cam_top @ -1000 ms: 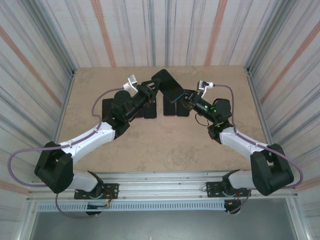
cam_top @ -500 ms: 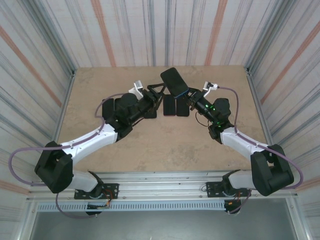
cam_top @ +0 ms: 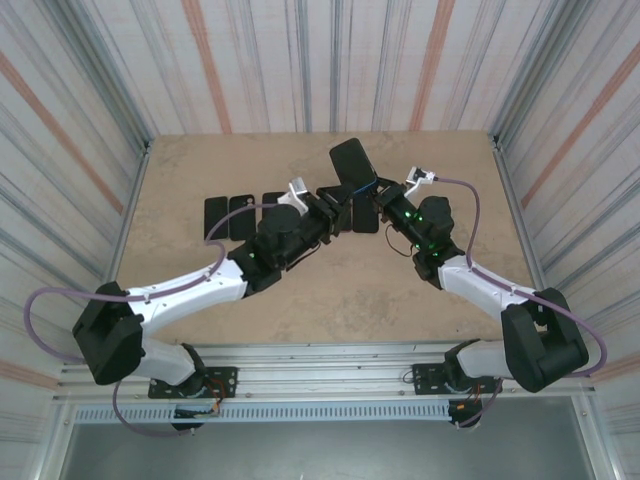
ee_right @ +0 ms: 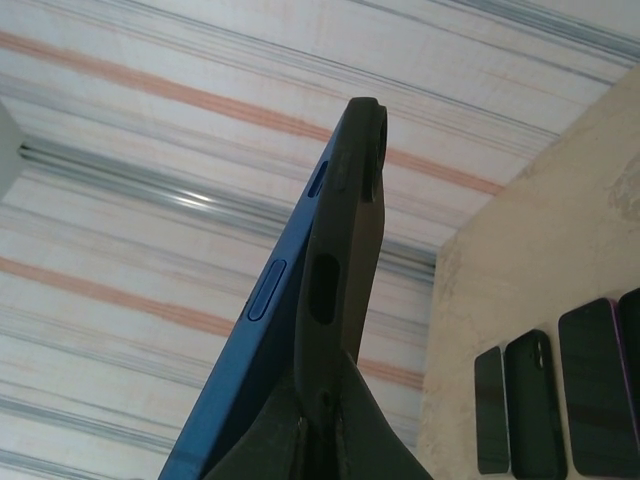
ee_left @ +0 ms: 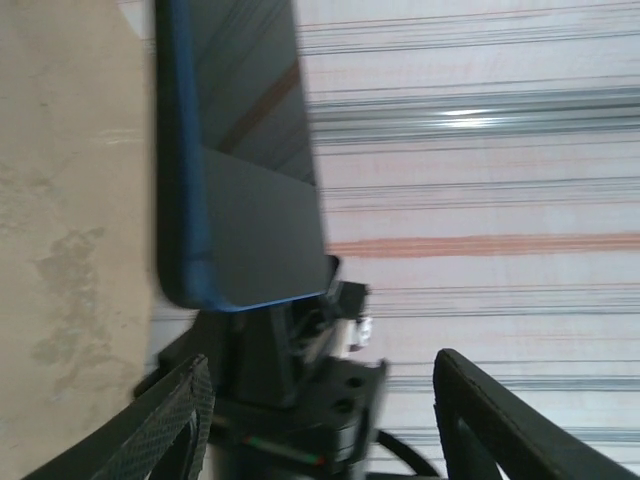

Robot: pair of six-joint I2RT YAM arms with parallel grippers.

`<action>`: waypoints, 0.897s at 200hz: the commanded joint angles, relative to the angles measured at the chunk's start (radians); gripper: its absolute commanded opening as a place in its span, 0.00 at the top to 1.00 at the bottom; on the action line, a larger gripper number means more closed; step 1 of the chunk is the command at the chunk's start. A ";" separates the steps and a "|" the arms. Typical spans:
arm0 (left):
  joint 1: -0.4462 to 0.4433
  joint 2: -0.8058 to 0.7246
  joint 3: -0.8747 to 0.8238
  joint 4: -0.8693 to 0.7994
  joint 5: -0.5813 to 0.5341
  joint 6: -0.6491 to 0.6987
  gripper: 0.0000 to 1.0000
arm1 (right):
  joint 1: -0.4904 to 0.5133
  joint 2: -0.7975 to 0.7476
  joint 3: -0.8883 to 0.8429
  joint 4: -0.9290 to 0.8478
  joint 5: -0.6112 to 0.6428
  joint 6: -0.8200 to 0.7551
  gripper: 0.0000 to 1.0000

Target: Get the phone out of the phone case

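Observation:
A blue phone with a dark screen is held up above the back of the table. In the right wrist view the blue phone is seen edge-on, and the dark phone case has peeled away from its back. My right gripper is shut on the lower edge of the case, and from above the right gripper sits just right of the phone. My left gripper stands open just below the phone. Its fingers frame the phone without touching it.
A row of dark phones and cases lies flat across the back of the table, with more under the held phone; some appear at the lower right in the right wrist view. Striped walls close in on three sides.
My left gripper has let go of the phone, opened, and moved right along the row. The right gripper has tipped the phone a little more upright and to the right.

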 commanded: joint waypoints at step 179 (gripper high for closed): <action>0.010 0.120 -0.004 0.131 -0.094 -0.102 0.44 | 0.058 -0.049 -0.028 0.118 0.096 -0.118 1.00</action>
